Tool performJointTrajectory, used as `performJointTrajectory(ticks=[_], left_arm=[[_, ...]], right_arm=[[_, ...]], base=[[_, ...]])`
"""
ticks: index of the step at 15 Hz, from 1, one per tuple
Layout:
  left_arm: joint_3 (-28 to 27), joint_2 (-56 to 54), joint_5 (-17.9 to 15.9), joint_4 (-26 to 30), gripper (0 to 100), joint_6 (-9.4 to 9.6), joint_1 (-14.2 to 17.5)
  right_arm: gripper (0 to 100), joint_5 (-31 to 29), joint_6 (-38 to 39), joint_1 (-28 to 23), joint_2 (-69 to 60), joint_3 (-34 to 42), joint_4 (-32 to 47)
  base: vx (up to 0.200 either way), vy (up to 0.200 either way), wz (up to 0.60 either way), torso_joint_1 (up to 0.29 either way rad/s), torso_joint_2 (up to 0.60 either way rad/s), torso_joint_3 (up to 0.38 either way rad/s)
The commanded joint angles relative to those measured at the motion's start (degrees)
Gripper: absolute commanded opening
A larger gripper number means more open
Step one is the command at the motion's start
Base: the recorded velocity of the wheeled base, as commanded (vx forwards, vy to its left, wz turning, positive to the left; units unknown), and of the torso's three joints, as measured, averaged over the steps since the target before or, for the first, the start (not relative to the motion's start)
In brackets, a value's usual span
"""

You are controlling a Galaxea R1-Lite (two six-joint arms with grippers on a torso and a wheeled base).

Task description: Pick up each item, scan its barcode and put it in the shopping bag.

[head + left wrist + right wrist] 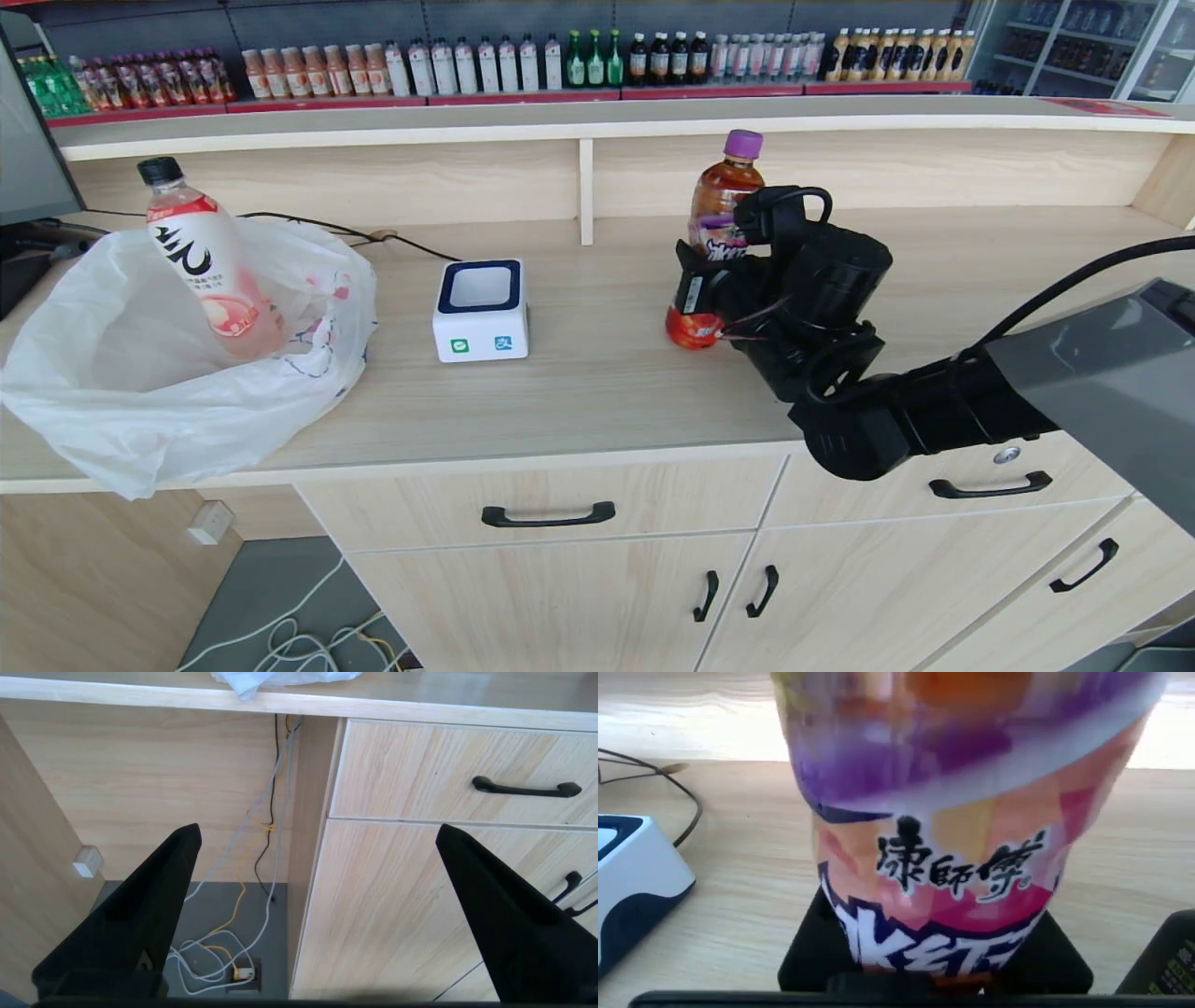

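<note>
Purple-capped bottle [724, 201], clamped low in the right end effector [702, 303], is right of the scanner [480, 310]. Lift it clear, turn the barcode to face the scanner's window and hold steady, then carry it toward the shopping bag [112, 373].

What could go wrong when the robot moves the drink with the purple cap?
The right gripper sits low on the tall tea bottle, so the top might wobble or tip when lifted. The shopping bag droops over the counter edge with a black-capped bottle leaning inside. Another bottle dropped in might knock it over or drag the bag off.
</note>
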Motion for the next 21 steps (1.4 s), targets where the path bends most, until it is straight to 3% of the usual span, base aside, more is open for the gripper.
performJointTrajectory(ticks=[1,12,15,21], left_arm=[[0.0,0.0,0.0,0.0,100,-0.03,0.0],[0.0,0.0,0.0,0.0,100,-0.03,0.0],[0.0,0.0,0.0,0.0,100,-0.03,0.0],[0.0,0.0,0.0,0.0,100,-0.03,0.0]], right_arm=[[0,0.0,0.0,0.0,-0.3,-0.1,-0.2],[0,-1.6,-1.3,0.7,-6.2,1.0,-0.3],[0,-1.7,-2.0,2.7,-9.5,3.5,-0.3],[0,-3.4,-2.1,7.9,-21.6,16.0,-0.5]], base=[[0.0,0.0,0.0,0.0,0.0,0.0],[0.0,0.0,0.0,0.0,0.0,0.0],[0.0,0.0,0.0,0.0,0.0,0.0],[0.0,0.0,0.0,0.0,0.0,0.0]])
